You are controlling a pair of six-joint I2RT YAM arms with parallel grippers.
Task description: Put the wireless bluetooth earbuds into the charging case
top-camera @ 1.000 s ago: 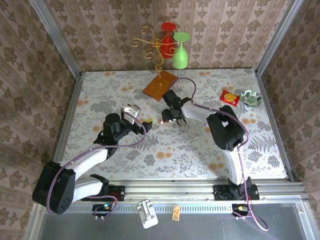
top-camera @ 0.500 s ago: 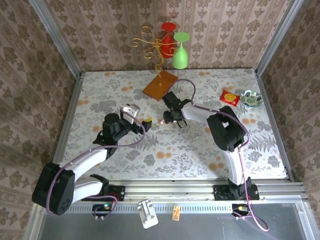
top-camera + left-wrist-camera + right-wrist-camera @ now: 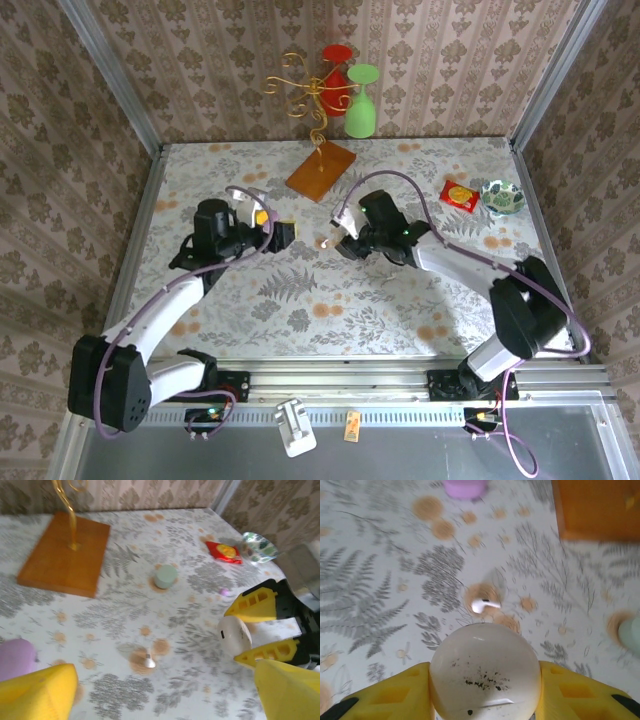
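Your right gripper (image 3: 484,690) clamps the charging case (image 3: 485,665). One earbud (image 3: 482,605) lies at 12 o'clock just beyond it, stem roughly 3-to-9. Your left gripper (image 3: 165,680), fingers wide and empty, faces that earbud from the opposite side.

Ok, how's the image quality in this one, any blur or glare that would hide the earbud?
Top external: sharp and evenly lit, no obvious glare. Left wrist: soft with motion blur throughout, but the earbud can be made out on the table. Right wrist: the white case in the right gripper is crisp, the table behind it is smeared, and the earbud is blurred but findable.
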